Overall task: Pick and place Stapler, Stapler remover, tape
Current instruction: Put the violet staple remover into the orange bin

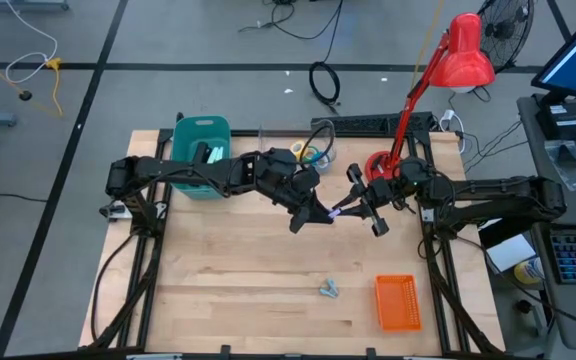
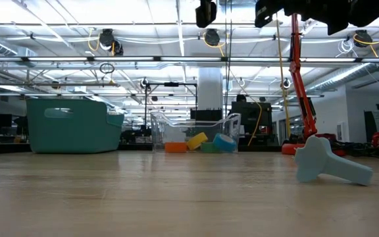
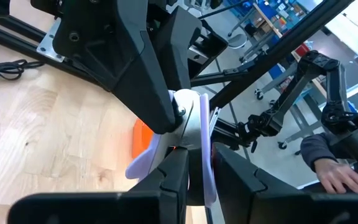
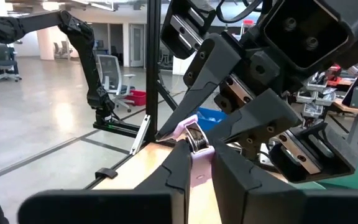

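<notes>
A lavender stapler [image 1: 336, 212] remover hangs in the air over the middle of the table, between my two grippers. My left gripper [image 1: 318, 216] is shut on one end of it and my right gripper [image 1: 354, 207] on the other. The light blue stapler remover [image 1: 329, 289] lies on the table near the front and also shows in the low view [image 2: 331, 164]. The tape rolls [image 2: 199, 143] lie in a clear container [image 1: 313, 150] at the back. My left gripper pinches the lavender stapler remover's end [image 3: 205, 163] between its two fingers [image 3: 174, 179], coming about level from the table's left. The lavender stapler remover is clear of the table. My right gripper pinches the other end [image 4: 195, 144] between its two fingers [image 4: 174, 167], coming about level from the table's right, opposite the left gripper's fingers [image 4: 199, 87].
A teal bin [image 1: 201, 155] stands at the back left and an orange basket [image 1: 397, 302] at the front right. A red desk lamp [image 1: 463, 52] rises from the back right. A person's hand [image 3: 340, 177] shows beyond the table.
</notes>
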`<control>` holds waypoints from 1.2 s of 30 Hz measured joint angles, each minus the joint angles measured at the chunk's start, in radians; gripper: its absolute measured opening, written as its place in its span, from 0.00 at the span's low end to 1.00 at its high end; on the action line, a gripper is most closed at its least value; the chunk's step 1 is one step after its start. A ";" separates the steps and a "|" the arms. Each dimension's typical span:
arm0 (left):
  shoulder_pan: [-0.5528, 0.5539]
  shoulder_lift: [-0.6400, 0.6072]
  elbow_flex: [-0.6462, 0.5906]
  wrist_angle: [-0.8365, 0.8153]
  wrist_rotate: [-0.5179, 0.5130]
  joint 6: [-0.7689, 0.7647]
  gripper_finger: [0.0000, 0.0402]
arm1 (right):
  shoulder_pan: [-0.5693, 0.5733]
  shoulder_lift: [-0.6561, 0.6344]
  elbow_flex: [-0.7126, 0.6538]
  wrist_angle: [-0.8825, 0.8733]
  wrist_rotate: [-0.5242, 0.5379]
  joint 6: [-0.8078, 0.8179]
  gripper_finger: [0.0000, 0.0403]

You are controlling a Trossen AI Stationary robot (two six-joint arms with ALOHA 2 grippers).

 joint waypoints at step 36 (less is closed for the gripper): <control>0.084 0.000 0.000 -0.051 0.187 0.056 0.65 | -0.001 0.001 -0.002 -0.022 0.073 0.040 0.08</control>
